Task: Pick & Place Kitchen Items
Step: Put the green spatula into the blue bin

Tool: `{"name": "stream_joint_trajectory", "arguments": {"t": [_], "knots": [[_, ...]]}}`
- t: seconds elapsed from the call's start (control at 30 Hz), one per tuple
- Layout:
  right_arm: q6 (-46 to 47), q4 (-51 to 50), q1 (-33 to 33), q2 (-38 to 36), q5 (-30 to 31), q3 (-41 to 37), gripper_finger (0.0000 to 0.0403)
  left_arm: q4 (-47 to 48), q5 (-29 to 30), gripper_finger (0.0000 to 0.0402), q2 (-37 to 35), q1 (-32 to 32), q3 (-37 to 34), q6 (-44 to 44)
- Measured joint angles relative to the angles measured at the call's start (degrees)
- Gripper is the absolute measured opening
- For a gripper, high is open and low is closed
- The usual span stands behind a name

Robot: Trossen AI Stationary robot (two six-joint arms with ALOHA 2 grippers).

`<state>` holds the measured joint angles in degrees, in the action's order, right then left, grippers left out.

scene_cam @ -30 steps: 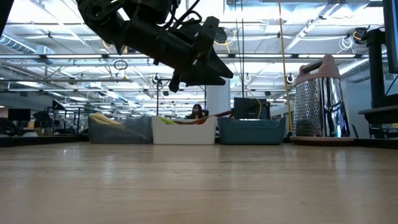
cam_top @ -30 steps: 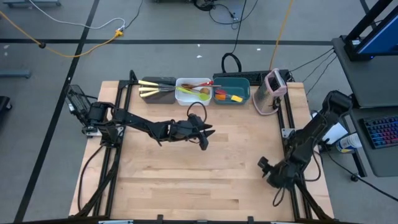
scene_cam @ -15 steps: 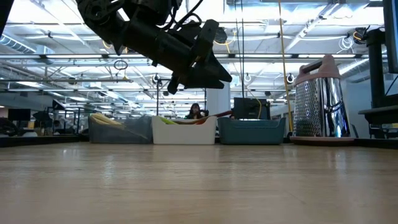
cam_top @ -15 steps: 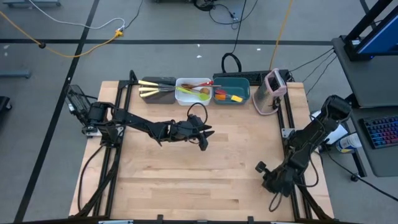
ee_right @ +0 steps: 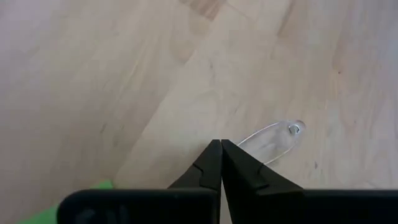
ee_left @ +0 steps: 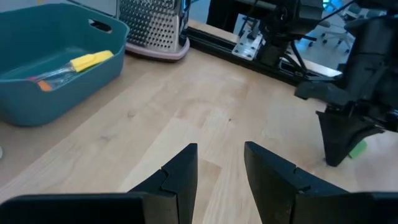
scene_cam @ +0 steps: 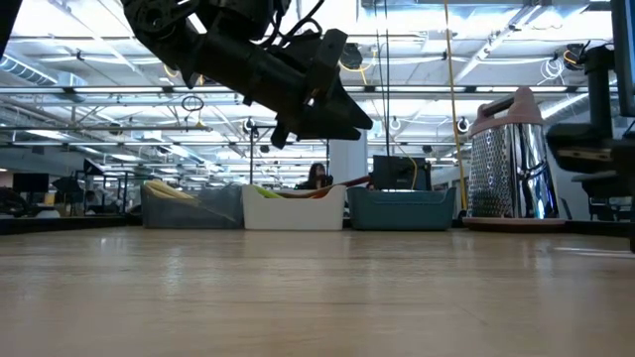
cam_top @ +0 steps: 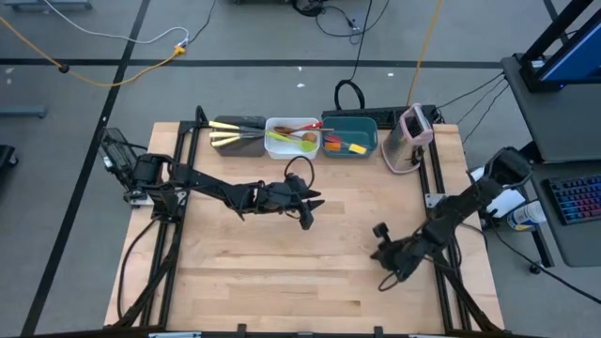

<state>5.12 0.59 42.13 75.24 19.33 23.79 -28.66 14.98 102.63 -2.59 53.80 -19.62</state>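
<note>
The right hand (ee_right: 221, 144) has its fingers pressed together above the clear handle (ee_right: 268, 140) of a green-headed spatula (ee_right: 93, 190) lying flat on the desk (ee_right: 124, 74), so this thin pinch could slip when lifted, while the left hand (ee_left: 219, 163) hovers apart, holding nothing.

The left arm was stretched from the table's left edge toward the middle, and the left gripper (cam_top: 306, 208) was held above the surface with its fingers (ee_left: 181, 175) parted and nothing between them. The right arm was reached in from the right edge, low over the table, and the right gripper (cam_top: 379, 238) was closed, fingertips (ee_right: 213, 163) pressed together.
</note>
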Motion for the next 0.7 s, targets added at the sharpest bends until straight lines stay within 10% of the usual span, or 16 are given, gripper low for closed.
{"name": "stream_joint_trajectory", "arguments": {"t": [0.47,0.7], "knots": [[10.9,12.3,-1.2,-6.1,4.7,0.0,0.0001,0.6,-0.2,0.0136,0.0,0.0,0.0,0.5],[23.3,10.4,1.0,-6.9,-4.9,0.1,0.0015,0.7,-0.2,0.0136,0.0,0.0,0.0,0.9]]}}
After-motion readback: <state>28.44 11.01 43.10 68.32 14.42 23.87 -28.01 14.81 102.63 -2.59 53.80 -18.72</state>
